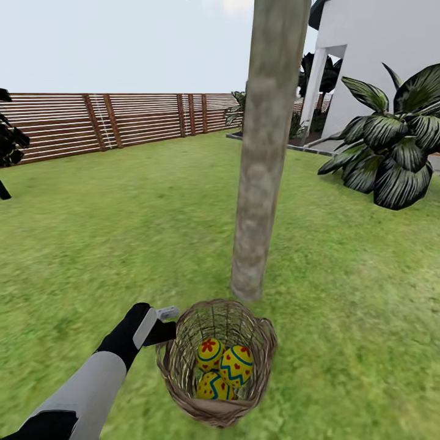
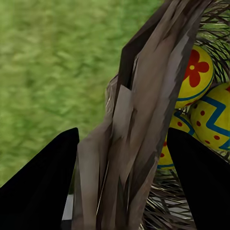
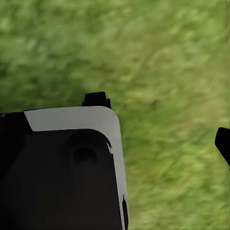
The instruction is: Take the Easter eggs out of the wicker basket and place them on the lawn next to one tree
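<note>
Left gripper (image 1: 166, 324): set at the left rim of the wicker basket (image 1: 183, 357); in the left wrist view its 2 black fingers (image 2: 40, 187) stand on either side of the thick braided rim (image 2: 139, 124), one outside, one inside, closed on it. Right gripper (image 3: 158, 122): hangs over bare grass; only 1 dark tip shows clearly, at the right edge of its view. Basket: held up off the lawn (image 1: 110, 244) by the left gripper, just near of the pale mottled tree trunk (image 1: 263, 159). Contents: 3 Easter eggs (image 1: 223, 366), yellow with red marks and blue zigzags, bunched together on the basket floor, all touching. Condition of task: 0 eggs out, tree already close by. Handling note: the rim grip serves to carry the basket; best kept low and level so the eggs do not roll. Each egg then wants a centred pinch across its middle, taken from above, topmost egg (image 2: 194, 76) first.
</note>
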You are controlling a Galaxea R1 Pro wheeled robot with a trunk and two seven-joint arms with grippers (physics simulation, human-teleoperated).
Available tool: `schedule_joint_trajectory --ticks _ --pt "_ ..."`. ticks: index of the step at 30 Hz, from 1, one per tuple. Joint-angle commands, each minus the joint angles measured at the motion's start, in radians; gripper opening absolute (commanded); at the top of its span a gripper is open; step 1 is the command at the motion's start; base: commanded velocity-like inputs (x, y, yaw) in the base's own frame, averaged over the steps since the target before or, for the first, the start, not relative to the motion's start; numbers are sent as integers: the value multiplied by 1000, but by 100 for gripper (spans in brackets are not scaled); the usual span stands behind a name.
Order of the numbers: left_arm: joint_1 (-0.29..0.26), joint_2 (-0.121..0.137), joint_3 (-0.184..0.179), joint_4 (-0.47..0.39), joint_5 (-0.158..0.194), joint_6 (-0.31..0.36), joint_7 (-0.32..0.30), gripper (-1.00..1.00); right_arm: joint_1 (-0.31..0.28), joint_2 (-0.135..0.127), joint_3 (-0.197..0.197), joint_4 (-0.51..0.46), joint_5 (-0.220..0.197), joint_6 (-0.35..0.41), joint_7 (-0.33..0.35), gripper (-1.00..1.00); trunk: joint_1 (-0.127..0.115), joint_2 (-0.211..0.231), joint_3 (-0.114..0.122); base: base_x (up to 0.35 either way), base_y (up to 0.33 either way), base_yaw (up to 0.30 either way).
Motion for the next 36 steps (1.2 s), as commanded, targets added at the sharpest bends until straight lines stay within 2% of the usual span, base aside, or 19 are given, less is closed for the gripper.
schedule_joint_trajectory --ticks 1,8,15,32,34,36 --pt "-1 0 1 -1 24 2 10 -100 -2 -1 -9 4 8 -7 2 100 1 -1 -1 328 0 0" --pt "-1 1 2 -1 24 2 10 -100 -2 -1 -9 4 10 -7 2 100 1 -1 -1 328 0 7" --pt "-1 1 2 -1 24 2 10 -100 -2 -1 -9 5 10 -9 2 100 1 -1 -1 296 0 256" --pt "-2 3 3 -1 24 2 10 -100 -2 -1 -9 5 9 -9 2 100 1 -1 -1 4 0 283" --pt "-2 17 2 -1 25 2 9 -100 -2 -1 -9 6 8 -9 2 100 1 -1 -1 0 0 283" --pt "-2 19 2 -1 25 2 9 -100 -2 -1 -9 5 8 -9 2 100 1 -1 -1 0 0 282"
